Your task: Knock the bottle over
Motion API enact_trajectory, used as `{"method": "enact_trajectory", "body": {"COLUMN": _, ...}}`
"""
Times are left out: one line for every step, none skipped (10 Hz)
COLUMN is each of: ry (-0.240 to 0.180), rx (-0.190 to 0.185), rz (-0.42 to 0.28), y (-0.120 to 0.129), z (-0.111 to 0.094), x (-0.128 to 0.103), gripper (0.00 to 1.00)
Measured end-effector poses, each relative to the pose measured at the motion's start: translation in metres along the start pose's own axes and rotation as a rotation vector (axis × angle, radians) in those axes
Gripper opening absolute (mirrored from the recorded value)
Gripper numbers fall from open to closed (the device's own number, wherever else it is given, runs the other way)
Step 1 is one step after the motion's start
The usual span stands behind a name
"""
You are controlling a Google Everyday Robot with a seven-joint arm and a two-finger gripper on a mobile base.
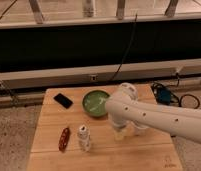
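The bottle is small, slim and whitish with a white cap. It stands upright on the wooden table, front left of centre. My white arm reaches in from the right. My gripper hangs below the arm's rounded end, to the right of the bottle and apart from it. A pale cup shows only partly under the gripper.
A green bowl sits behind the bottle, close to the arm. A flat red-brown oblong thing lies left of the bottle. A black phone lies at the back left. Cables and a blue object lie on the floor at the right.
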Motion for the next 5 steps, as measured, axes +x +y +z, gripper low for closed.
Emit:
{"method": "enact_trajectory", "body": {"ry": -0.002, "rx": -0.002, "rz": -0.005, "y": -0.0001, "z": 0.0004, "x": -0.0028, "gripper": 0.39}}
{"method": "enact_trajectory", "body": {"ry": -0.003, "rx": -0.003, "rz": -0.006, "y": 0.0000, "z": 0.0004, "x": -0.0037, "gripper": 0.33}}
{"method": "enact_trajectory", "body": {"ry": -0.005, "rx": -0.006, "rz": -0.009, "y": 0.0003, "z": 0.0016, "x": -0.0048, "gripper": 0.22}}
{"method": "enact_trajectory", "body": {"ry": -0.006, "rx": -0.007, "rz": -0.011, "y": 0.0003, "z": 0.0029, "x": -0.0037, "gripper": 0.13}}
{"method": "enact_trajectory", "body": {"ry": -0.007, "rx": -0.011, "rz": -0.019, "y": 0.0004, "z": 0.0049, "x": -0.0034, "gripper": 0.06}}
